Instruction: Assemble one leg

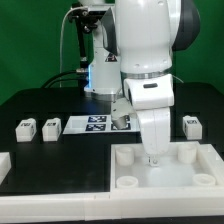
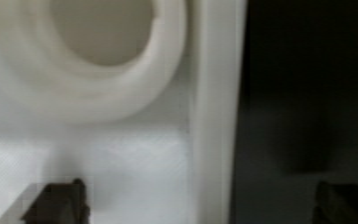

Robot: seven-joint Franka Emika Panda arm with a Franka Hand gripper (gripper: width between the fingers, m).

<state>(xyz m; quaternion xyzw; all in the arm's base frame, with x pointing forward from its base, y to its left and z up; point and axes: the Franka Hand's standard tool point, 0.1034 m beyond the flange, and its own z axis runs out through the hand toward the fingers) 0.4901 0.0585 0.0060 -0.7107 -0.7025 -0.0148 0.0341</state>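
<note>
Wide and empty, the pincer (image 1: 152, 158) straddles the far wall of the square tray (image 1: 165, 200) by a socket (image 2: 155, 70): likely leaving it to fetch a leg (image 1: 50, 127); next, lift clear.

exterior: raised, mid-range, facing arm (image 1: 150, 60) | wrist: very close, down onto tray (image 2: 87, 165) | shared: one socket (image 2: 131, 95)

At the exterior view's far left, the leg (image 1: 25, 128) carries a tag too small to read. At centre, the arm (image 1: 150, 55) hides one end of the marker board (image 1: 92, 124). The wrist view's round socket (image 2: 98, 35) is blurred and cut off by the frame edge.
</note>
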